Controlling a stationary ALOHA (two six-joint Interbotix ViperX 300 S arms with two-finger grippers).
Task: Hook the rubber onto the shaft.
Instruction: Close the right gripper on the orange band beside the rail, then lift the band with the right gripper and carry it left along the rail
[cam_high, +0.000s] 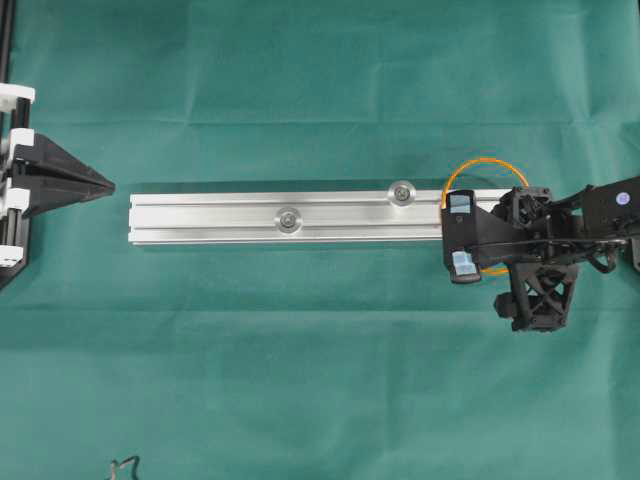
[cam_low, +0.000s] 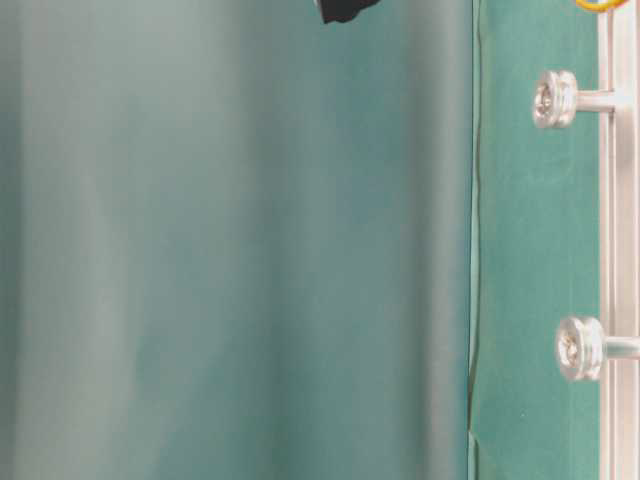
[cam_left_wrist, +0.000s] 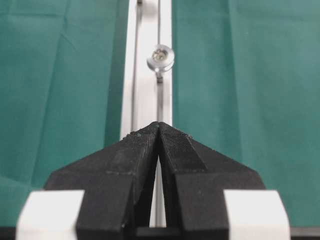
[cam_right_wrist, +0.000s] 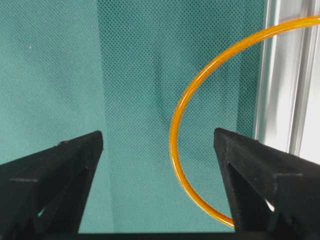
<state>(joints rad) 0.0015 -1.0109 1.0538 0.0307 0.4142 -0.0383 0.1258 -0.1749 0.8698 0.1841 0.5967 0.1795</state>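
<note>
From overhead, an aluminium rail (cam_high: 300, 217) lies lengthwise on the green cloth (cam_high: 320, 380) of the worktop, with two round-headed shafts standing on it: one shaft (cam_high: 290, 219) near its middle and another shaft (cam_high: 402, 192) further right at its far edge. The orange rubber band (cam_high: 487, 165) lies at the rail's right end, its arc showing beyond the rail, the rest hidden under the right gripper (cam_high: 461, 238), which hangs over that end. The left gripper (cam_high: 100, 186) sits well apart, off the rail's left end. The table-level view shows both shafts side-on and a sliver of the band at the top edge. In the left wrist view the left gripper's fingers (cam_left_wrist: 145, 150) meet at their tips, closed on nothing. In the right wrist view the right gripper's fingers (cam_right_wrist: 65, 160) stand wide apart, the band curving between them without being pinched.
</note>
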